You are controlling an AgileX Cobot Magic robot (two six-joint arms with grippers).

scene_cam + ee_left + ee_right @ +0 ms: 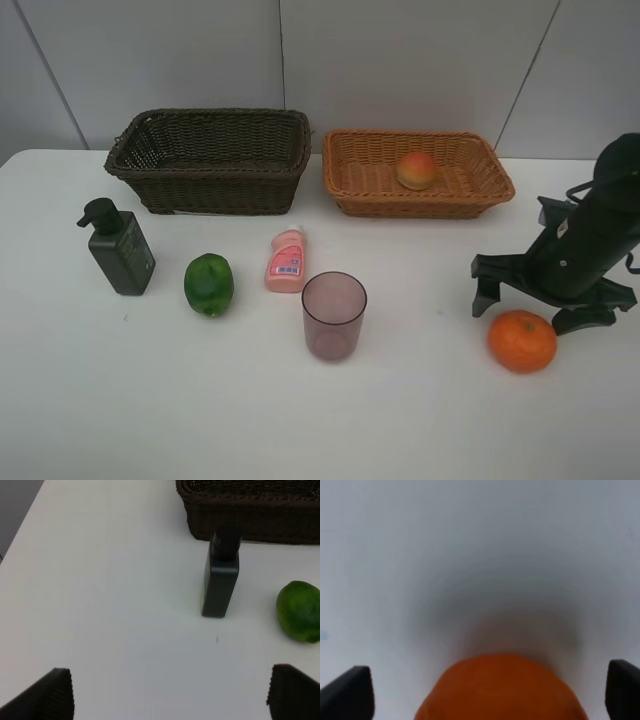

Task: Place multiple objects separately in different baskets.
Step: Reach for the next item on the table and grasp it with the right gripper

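two baskets, six objects

one peach is seen in the tan basket at 1 o'clock; five objects are stood or laid on the table. the pink bottle is laid flat, cap toward 12, axis 12–6. the tangerine, at 4 o'clock, is straddled by the spread right gripper; the left gripper is spread too.

White table, grey panelled wall

The dark brown basket and the orange-tan basket were coarse woven wicker. The pump bottle was matt dark plastic; the pink bottle, smooth plastic with a printed label. The cup was translucent, glossy plastic. The green fruit shone; the tangerine looked matt. The surface was smooth, matt white. The left end effector bore ribbed black pads.
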